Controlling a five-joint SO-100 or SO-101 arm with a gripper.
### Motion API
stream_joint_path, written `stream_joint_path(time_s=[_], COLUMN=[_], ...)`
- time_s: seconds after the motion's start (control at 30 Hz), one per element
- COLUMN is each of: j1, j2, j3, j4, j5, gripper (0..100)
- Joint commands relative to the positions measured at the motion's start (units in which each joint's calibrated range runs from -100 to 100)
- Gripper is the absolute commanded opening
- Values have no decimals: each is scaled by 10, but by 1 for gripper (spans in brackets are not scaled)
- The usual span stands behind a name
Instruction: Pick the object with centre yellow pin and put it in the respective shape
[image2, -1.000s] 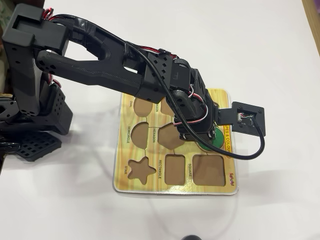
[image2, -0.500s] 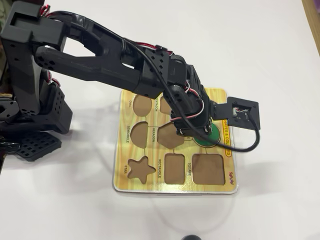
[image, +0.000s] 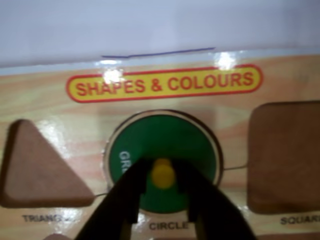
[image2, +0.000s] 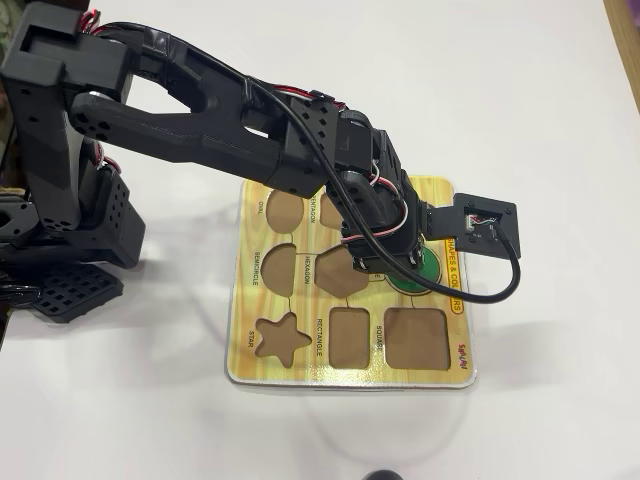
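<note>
Since the frame before, the arm has hardly moved, only settled a little lower over the board (image2: 300, 362); the green disc (image: 187, 137) sits in the CIRCLE cut-out (image: 113, 136), between triangle hole at left and square hole at right in the wrist view; the tool (image: 162, 192) stands narrow, its fingers (image: 132, 187) around the yellow knob (image: 162, 173), on the white counter (image2: 500, 100)

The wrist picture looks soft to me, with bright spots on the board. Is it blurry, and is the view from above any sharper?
In the wrist view the dark jaws flanking the yellow knob are out of focus, the board's lettering is soft, and white glare dots sit by its title. The overhead view is sharper and evenly lit, with faint shadows on the white table.
</note>
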Motion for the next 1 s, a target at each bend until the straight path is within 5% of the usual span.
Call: stream_joint_path(time_s=[0.0, 0.37, 0.97], j1=[-10, -10, -53], j2=[-8, -110, -567], j3=[-4, 51, 326], j4=[-1, 3, -1], j5=[10, 23, 16], gripper=[16, 13, 12])
